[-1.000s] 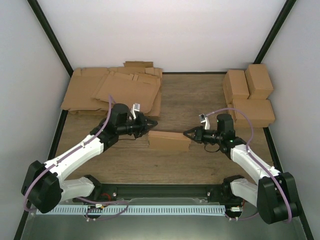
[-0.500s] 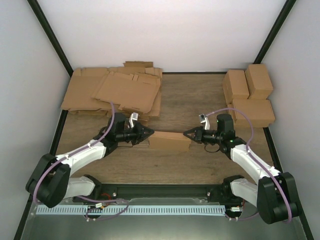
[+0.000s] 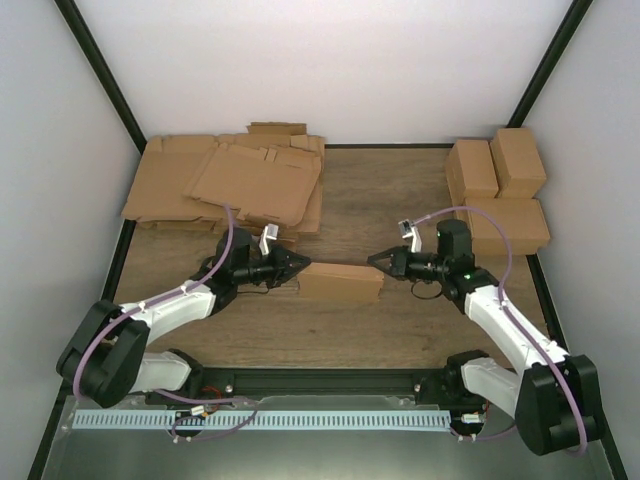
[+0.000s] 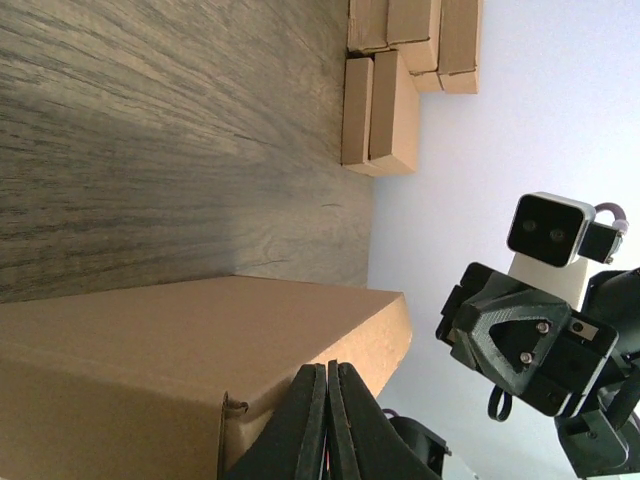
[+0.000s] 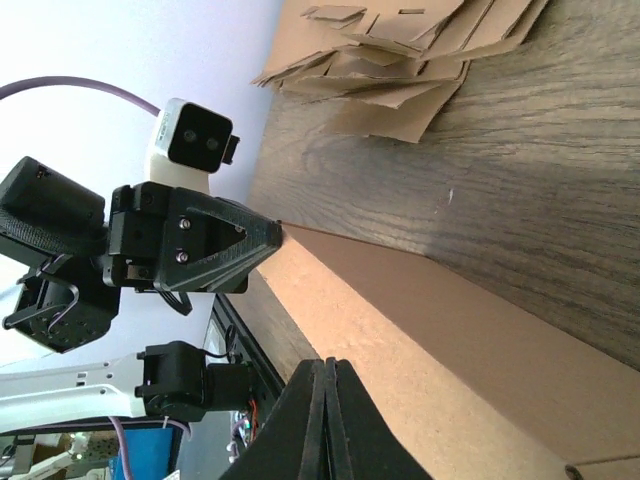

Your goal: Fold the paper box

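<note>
Flat sheets (image 3: 225, 185): piled far-L, near edge just behind my L wrist.
L gripper (image 3: 303, 262): fingers pinched shut, holding nothing; tips butt the box's L end.
Paper box (image 3: 340, 282): mid-table (image 3: 380, 205), folded up, between both my tips; bare wood on its near and far sides.
R gripper (image 3: 373, 261): clenched shut, empty; tips at the box's R end.
Folded boxes (image 3: 497, 195): far-R by the table edge, close to my R wrist.
</note>
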`<state>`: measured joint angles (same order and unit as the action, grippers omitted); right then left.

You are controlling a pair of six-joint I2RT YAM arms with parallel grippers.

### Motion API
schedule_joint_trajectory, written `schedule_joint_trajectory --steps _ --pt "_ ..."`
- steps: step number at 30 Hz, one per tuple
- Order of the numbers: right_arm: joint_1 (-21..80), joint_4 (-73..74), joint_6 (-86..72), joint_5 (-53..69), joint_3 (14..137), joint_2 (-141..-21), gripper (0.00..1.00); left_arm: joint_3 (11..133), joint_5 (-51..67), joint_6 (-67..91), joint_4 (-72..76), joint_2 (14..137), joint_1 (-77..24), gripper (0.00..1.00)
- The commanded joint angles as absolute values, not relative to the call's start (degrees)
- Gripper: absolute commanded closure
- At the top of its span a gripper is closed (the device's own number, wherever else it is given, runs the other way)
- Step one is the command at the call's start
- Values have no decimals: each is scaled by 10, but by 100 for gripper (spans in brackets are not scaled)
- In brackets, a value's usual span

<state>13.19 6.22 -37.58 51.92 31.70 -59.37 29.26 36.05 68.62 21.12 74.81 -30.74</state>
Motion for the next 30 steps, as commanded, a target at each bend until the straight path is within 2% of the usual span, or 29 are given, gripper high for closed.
schedule_joint_trajectory --steps 1,6,11,15,19,25,30 --pt "126 64 -364 532 309 -601 99 282 343 664 163 761 -308 96" --pt "126 -3 -372 519 232 -633 99 299 351 667 153 757 -308 96" --pt "126 -15 -363 510 218 -660 99 333 385 670 144 728 -309 96" --pt "126 4 -355 501 235 -650 99 322 397 678 161 706 -305 96" --pt "126 34 -344 496 263 -640 99 247 416 722 284 734 -293 96" --pt "126 69 -339 508 304 -627 99 193 412 719 353 783 -293 96" --pt "127 98 -334 517 353 -609 99 221 407 695 305 771 -294 96"
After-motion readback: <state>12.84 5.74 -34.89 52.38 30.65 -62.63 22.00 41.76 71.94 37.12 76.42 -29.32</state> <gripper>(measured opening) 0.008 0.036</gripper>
